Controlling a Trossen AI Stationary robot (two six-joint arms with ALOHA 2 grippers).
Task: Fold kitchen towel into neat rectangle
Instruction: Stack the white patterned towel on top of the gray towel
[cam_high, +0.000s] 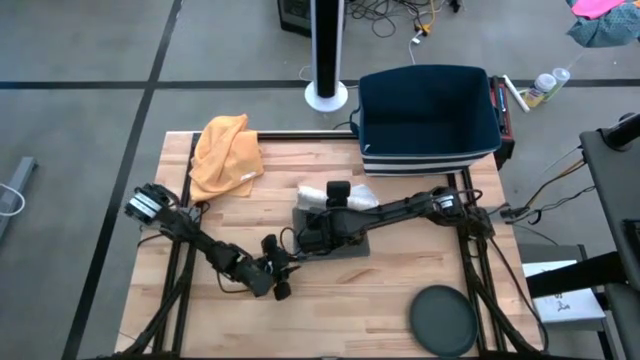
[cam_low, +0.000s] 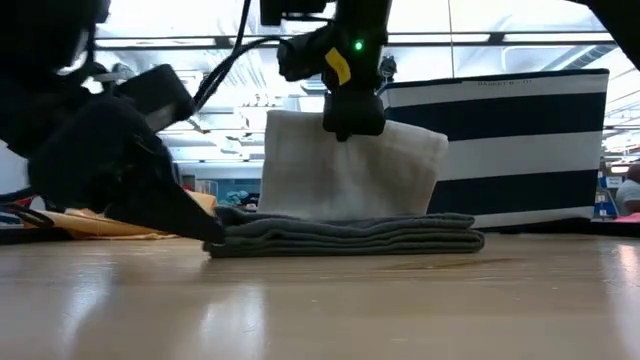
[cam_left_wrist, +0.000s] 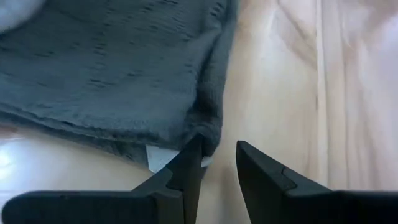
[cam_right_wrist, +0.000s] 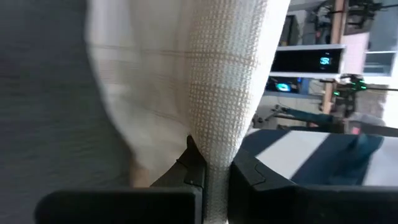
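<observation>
A white waffle-weave kitchen towel (cam_low: 340, 170) hangs upright at the table's middle, with my right gripper (cam_low: 352, 125) shut on its top. In the low view its lower edge is hidden behind a grey towel (cam_low: 345, 233), which lies folded flat in several layers on the table. My left gripper (cam_left_wrist: 217, 152) stands open, low at the grey towel's near left corner (cam_high: 300, 258). One fingertip is at that corner's edge and the other is over bare wood. My left gripper has one fingertip (cam_left_wrist: 191, 155) right at the grey towel's corner (cam_left_wrist: 208, 127); I cannot tell whether it touches. My right gripper pinches the white towel's upper edge (cam_right_wrist: 217, 140) between its two fingers, coming slanting down from the table's right. The cloth hangs below the fingers in loose vertical folds; I cannot tell how many layers it has.
A crumpled orange cloth (cam_high: 226, 155) lies at the far left. A navy striped basket (cam_high: 428, 118) stands at the far right. A dark round plate (cam_high: 443, 320) sits at the near right. Bare wood shows along the near edge (cam_high: 340, 320).
</observation>
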